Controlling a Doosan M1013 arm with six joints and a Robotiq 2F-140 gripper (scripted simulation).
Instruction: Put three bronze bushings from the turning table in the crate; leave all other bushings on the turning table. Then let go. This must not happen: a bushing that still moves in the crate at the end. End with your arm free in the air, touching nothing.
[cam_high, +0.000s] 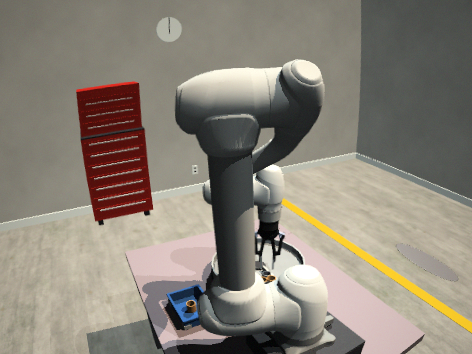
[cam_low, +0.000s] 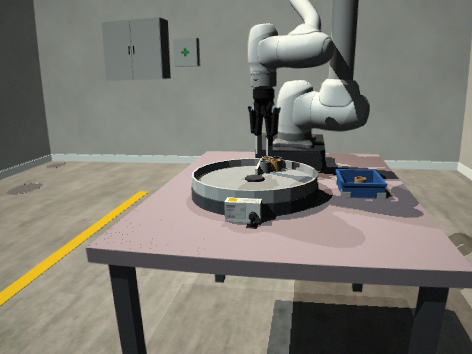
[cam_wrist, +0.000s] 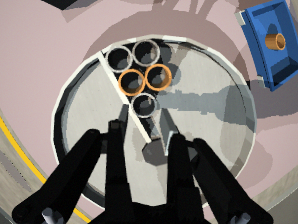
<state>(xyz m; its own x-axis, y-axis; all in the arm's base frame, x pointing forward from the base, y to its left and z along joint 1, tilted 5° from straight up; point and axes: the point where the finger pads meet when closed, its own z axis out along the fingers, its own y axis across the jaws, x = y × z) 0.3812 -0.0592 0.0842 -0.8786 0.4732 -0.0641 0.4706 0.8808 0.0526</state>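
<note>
Wrist view, looking straight down: five bushings clustered on the turning table (cam_wrist: 220, 156), next to a thin divider. Two bronze bushings (cam_wrist: 158, 78) sit touching in the middle of the cluster; three grey bushings (cam_wrist: 145, 52) lie around them, two beyond and one nearer the camera. The exterior view shows the same cluster only as a small brown-grey clump (cam_low: 270, 163) at the far rim; individual pieces cannot be counted there.

Gripper (cam_wrist: 145, 141) hangs above the turning table, fingers open with nothing between them, apart from the bushings. Exterior view confirms it stands upright, clear above the cluster (cam_low: 263, 131).

Blue crate (cam_low: 350, 181) sits on the tabletop beside the turning table, one bronze bushing (cam_low: 360, 179) inside. Top view shows this too (cam_high: 190, 305), but the arm's upright link (cam_high: 232, 210) blocks most of the turning table.

A small control box (cam_low: 242, 209) is fixed to the turning table's front wall.

Tabletop (cam_low: 300, 240) is pale pink. Room: grey walls, wood-look floor, yellow floor stripe (cam_low: 70, 245), red tool chest (cam_high: 115, 155), wall cabinet (cam_low: 134, 49), wall clock (cam_high: 169, 29).
</note>
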